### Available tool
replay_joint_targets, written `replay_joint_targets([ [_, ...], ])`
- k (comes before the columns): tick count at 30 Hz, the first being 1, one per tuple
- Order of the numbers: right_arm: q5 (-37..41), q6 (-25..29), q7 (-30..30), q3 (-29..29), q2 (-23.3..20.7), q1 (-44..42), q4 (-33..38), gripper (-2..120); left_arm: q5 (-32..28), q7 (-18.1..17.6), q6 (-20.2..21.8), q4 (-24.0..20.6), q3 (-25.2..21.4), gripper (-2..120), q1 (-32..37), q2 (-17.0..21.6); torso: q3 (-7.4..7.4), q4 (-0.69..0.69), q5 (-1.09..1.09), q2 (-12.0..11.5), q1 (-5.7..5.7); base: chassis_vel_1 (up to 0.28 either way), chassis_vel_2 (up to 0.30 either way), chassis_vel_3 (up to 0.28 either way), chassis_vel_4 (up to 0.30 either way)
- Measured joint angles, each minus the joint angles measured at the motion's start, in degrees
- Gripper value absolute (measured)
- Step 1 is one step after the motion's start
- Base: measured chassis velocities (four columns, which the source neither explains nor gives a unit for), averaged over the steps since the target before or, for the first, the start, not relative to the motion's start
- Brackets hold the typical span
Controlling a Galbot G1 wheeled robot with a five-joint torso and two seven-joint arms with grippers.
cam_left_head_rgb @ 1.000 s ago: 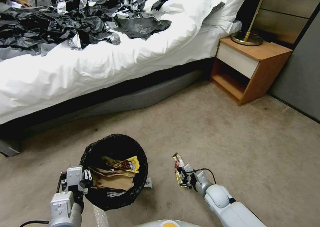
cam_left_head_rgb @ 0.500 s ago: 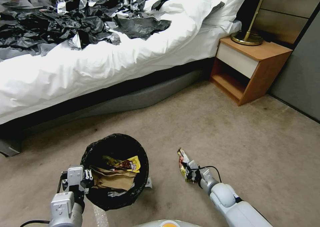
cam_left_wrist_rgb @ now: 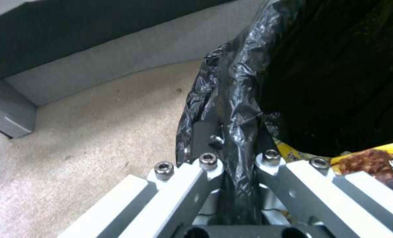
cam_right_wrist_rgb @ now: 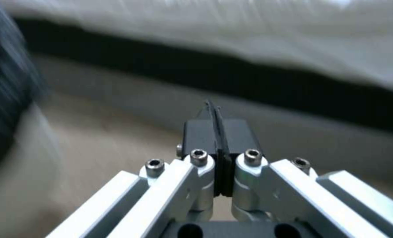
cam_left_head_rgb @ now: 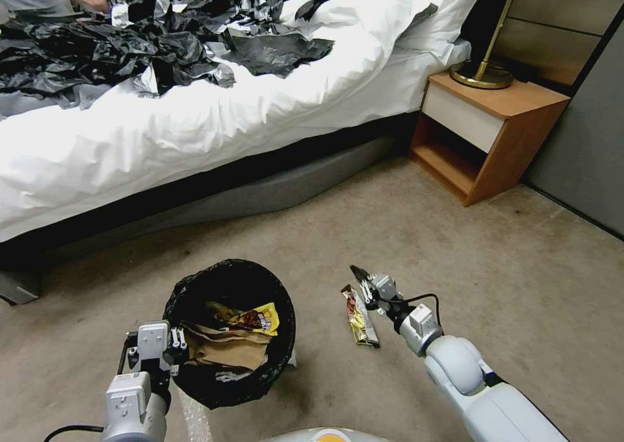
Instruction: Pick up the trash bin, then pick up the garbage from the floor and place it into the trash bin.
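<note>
The trash bin (cam_left_head_rgb: 195,286), lined with a crinkled black bag, is held up off the carpet close in front of me. It holds garbage: a yellow wrapper (cam_left_head_rgb: 259,318) and a crumpled brown paper bag (cam_left_head_rgb: 224,352). My left gripper (cam_left_head_rgb: 170,342) is shut on the bin's near-left rim; the left wrist view shows its fingers clamped over the liner (cam_left_wrist_rgb: 232,109). A gold snack wrapper (cam_left_head_rgb: 359,309) lies flat on the floor right of the bin. Just beyond the wrapper, my right gripper (cam_left_head_rgb: 361,277) is lifted off the carpet, its fingers (cam_right_wrist_rgb: 203,132) shut with nothing between them.
A white bed (cam_left_head_rgb: 195,123) strewn with black plastic sheets (cam_left_head_rgb: 97,52) spans the back. A wooden nightstand (cam_left_head_rgb: 487,130) with a brass lamp (cam_left_head_rgb: 484,71) stands at the back right beside a grey wall (cam_left_head_rgb: 585,169). Open carpet (cam_left_head_rgb: 487,273) lies to the right.
The gold wrapper, held in my right gripper before, now lies on the floor. That gripper has risen and moved toward the bed. The bin shifted slightly right.
</note>
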Motion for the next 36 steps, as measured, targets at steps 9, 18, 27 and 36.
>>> replay_joint_targets([
  [9, 3.68, 4.05, -7.09, -0.14, -1.04, -2.08, 9.61, 0, 0.92, -0.09, 0.08, 0.78, 1.65, 0, -0.44, -0.14, 0.00, 0.00, 0.00, 0.00, 0.00, 0.000, 0.000, 0.000, 0.000],
  [18, 0.59, 0.94, -3.91, -1.02, -0.19, -2.40, 2.31, 0, 0.83, -0.13, 0.21, 0.89, 1.44, 0, -0.72, 0.05, 0.00, 0.00, 0.01, 0.00, 0.00, 0.000, 0.000, 0.000, 0.000],
  [27, -1.20, -1.87, 0.29, -2.12, 3.03, 2.47, -9.63, 12, 0.25, -0.14, 0.28, 0.90, 0.68, 0, -0.85, 0.13, 0.00, 0.00, 0.00, 0.00, 0.00, 0.000, 0.000, 0.000, 0.000],
  [36, -2.19, -2.19, 1.04, -2.78, 4.85, 6.37, -18.45, 41, -0.21, -0.12, 0.46, 1.23, 0.06, 0, -1.23, 0.27, 0.00, 0.00, 0.00, 0.00, 0.00, 0.000, 0.000, 0.000, 0.000],
])
